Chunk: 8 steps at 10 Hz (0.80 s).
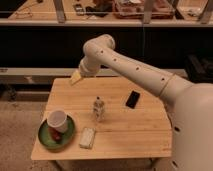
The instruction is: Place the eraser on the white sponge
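Note:
The eraser (pixel 132 99), a small flat black block, lies on the wooden table (pixel 135 131) right of centre. The white sponge (pixel 87 138), a pale mottled pad, lies near the front edge, left of centre. My white arm reaches from the lower right up to a bend above the table's far left. My gripper (pixel 84 71) is at the arm's lower end there, by the far edge, well away from both the eraser and the sponge. I see nothing held in it.
A small clear bottle (pixel 99 110) stands upright between eraser and sponge. A green plate (pixel 45 139) at the front left carries a white cup (pixel 57 120) and a small red item. A yellowish flat piece (pixel 76 78) shows at my open gripper's tip.

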Motion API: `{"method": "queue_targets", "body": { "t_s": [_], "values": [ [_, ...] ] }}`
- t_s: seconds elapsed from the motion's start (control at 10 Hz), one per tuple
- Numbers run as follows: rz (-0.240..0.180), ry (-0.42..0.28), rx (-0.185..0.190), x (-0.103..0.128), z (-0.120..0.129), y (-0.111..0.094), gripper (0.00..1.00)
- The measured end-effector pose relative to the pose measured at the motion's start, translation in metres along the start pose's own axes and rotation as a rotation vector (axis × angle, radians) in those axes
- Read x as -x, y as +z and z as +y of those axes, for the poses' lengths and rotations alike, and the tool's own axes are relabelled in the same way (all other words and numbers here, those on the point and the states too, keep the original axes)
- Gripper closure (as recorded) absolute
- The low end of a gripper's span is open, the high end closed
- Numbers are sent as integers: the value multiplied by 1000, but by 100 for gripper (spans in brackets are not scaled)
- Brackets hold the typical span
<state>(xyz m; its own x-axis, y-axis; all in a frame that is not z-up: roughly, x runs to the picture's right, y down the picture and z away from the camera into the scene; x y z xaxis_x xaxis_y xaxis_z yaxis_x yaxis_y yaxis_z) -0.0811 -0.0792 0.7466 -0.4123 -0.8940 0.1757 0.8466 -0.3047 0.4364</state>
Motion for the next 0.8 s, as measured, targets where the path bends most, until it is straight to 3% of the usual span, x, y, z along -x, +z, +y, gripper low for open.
{"method": "queue_targets", "body": {
  "t_s": [0.1, 0.3, 0.6, 0.8],
  "values": [
    [14, 49, 60, 2, 18, -16, 20],
    [58, 223, 228, 28, 82, -55, 20],
    [102, 340, 330, 48, 120, -82, 20],
    [104, 344, 334, 48, 121, -83, 20]
  ]
}}
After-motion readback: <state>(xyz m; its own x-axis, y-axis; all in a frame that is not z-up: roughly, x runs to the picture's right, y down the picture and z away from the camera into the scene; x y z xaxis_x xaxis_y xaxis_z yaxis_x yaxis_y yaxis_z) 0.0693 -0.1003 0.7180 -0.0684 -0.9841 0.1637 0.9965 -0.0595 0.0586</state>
